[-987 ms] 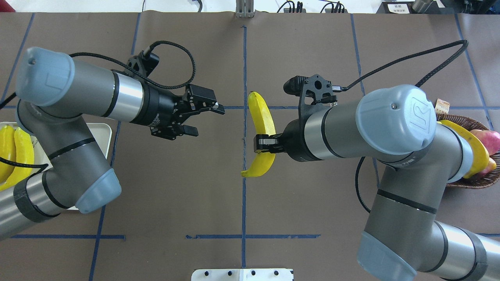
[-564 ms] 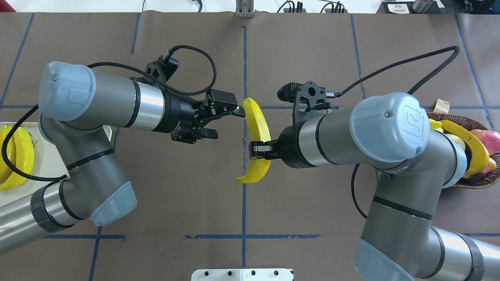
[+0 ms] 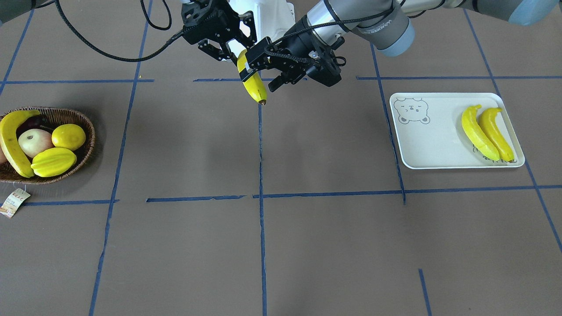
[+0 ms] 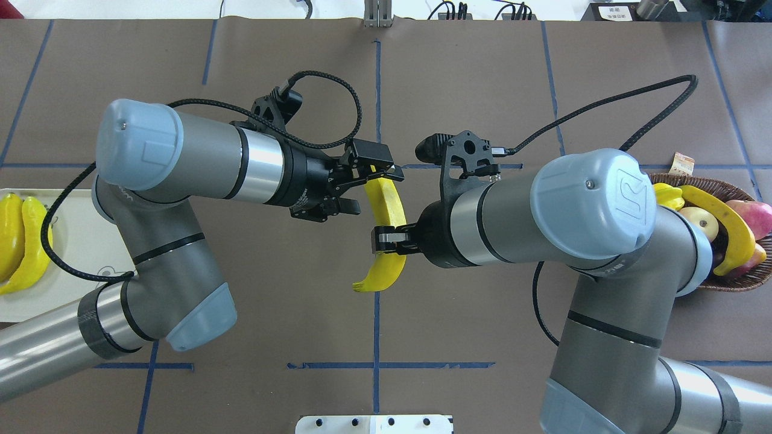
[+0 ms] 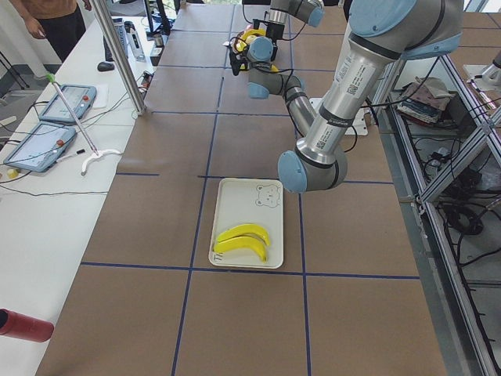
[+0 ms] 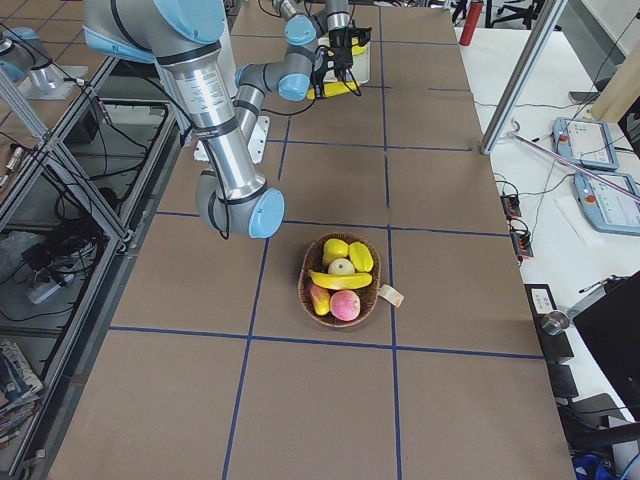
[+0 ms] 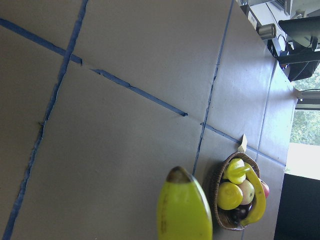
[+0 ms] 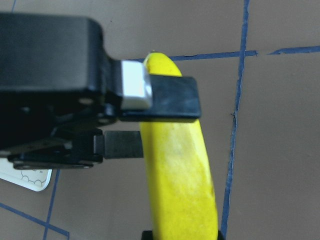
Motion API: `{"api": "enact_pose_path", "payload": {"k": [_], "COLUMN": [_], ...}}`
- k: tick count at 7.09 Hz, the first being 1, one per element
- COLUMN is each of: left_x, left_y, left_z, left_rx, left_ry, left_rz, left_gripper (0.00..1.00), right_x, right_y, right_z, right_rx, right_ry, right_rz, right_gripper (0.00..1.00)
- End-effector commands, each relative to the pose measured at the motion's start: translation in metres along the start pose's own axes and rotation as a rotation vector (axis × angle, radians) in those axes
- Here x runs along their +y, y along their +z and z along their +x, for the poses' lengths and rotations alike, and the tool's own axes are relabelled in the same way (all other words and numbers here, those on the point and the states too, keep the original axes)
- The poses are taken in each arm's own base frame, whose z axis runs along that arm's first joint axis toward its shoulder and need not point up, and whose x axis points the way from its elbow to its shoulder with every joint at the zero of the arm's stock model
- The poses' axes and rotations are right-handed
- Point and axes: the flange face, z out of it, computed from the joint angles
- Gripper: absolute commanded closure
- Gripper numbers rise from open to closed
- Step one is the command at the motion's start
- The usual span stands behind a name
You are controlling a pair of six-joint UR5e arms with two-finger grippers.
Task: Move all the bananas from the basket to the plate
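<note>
Above the table's middle, my right gripper [image 4: 389, 238] is shut on a yellow banana [image 4: 386, 205] near its lower half. My left gripper [image 4: 369, 190] is open, its fingers [image 8: 160, 102] on either side of the banana's far end [image 3: 253, 85]. In the left wrist view the banana's yellow end and dark tip [image 7: 184, 207] show. One banana [image 3: 9, 140] lies in the wicker basket [image 3: 92, 136]. Two bananas [image 3: 478, 134] [image 3: 496, 131] rest side by side on the bear-face plate [image 3: 434, 140].
The basket [image 4: 724, 284] also holds a lemon [image 3: 69, 136], a starfruit [image 3: 53, 161] and an apple [image 3: 33, 142]; its paper tag [image 3: 14, 202] lies beside it. Blue tape lines grid the brown table. The plate [image 4: 72, 229] is partly under my left arm.
My left gripper has travelled right to the banana and now straddles its far end, still open. My right gripper has shifted the held banana slightly left.
</note>
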Motion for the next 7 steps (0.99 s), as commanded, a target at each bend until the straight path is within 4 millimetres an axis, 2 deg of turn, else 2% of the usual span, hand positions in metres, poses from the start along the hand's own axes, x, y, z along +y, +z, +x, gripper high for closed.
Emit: {"api": "enact_pose_path", "payload": {"k": [1,3,5,6,7], "left_x": [0.0156,0.0171,0.0191,0.019,0.019], "left_y": [0.0141,0.0125,0.0071,0.0072,0.0072], "left_z": [-0.0039,-0.0057,-0.0037,-0.0038,-0.0038], "left_rx": [0.002,0.001,0.011,0.009,0.009], "left_ry": [-0.001,0.01,0.031,0.03,0.03], "left_rz": [0.003,-0.001,-0.005,-0.004,-0.004], "left_gripper": [0.03,0.66,1.0,1.0,1.0], "right_x": [0.0013,0.0013,0.0015,0.0023,0.0029], "right_y": [0.0007,0.0017,0.0021,0.0024,0.0006], "right_z": [-0.0025,-0.0015,-0.0008,-0.0011,-0.0021], "right_rx": [-0.002,0.001,0.002,0.001,-0.002], "right_ry": [-0.001,-0.002,-0.002,-0.004,-0.002], "right_rz": [-0.002,-0.003,-0.004,-0.006,-0.002], "right_gripper": [1.0,1.0,0.97,0.18,0.0]}}
